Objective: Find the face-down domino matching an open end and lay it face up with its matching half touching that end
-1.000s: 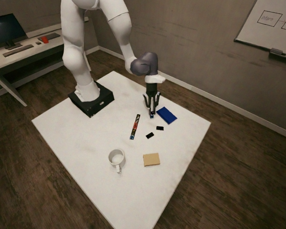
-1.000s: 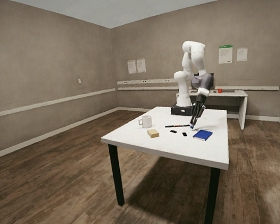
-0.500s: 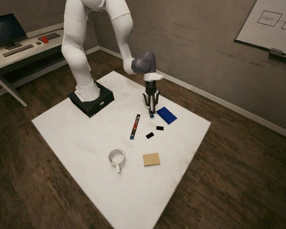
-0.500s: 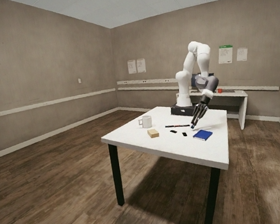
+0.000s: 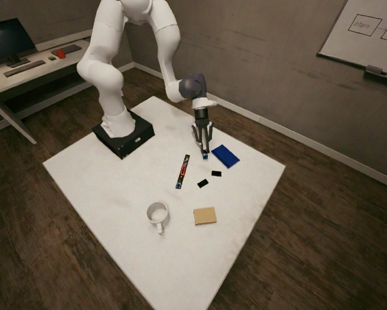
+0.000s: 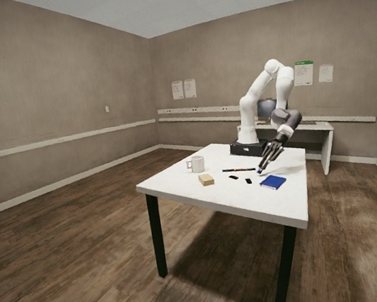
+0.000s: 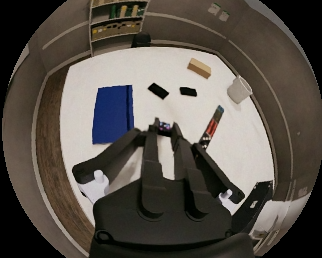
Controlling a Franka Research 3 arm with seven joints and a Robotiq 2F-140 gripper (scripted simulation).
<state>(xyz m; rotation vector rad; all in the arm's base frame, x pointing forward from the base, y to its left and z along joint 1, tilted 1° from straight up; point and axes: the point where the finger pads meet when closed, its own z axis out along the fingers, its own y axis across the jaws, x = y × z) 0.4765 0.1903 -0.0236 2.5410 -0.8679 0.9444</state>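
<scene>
My gripper (image 5: 205, 151) (image 6: 261, 168) (image 7: 164, 126) is shut on a domino (image 5: 205, 156) (image 6: 258, 172) (image 7: 164, 129), holding it tilted, low at the table. The domino's face shows a blue half at its lower end and a purple half by the fingertips. The line of dominoes (image 5: 182, 170) (image 6: 238, 169) (image 7: 212, 129) lies straight, with a blue end toward the mug, red in the middle and a dark end with yellowish pips. Two black face-down dominoes lie apart: one (image 5: 216, 173) (image 6: 248, 180) (image 7: 158, 90) nearer the blue book, another (image 5: 202, 183) (image 6: 233, 177) (image 7: 188, 91) nearer the line's blue end.
A blue book (image 5: 225, 156) (image 6: 273, 182) (image 7: 112, 115) lies close beside the gripper. A tan block (image 5: 205, 215) (image 6: 206, 179) (image 7: 199, 69) and a white mug (image 5: 157, 212) (image 6: 197, 163) (image 7: 240, 90) stand beyond the line's blue end.
</scene>
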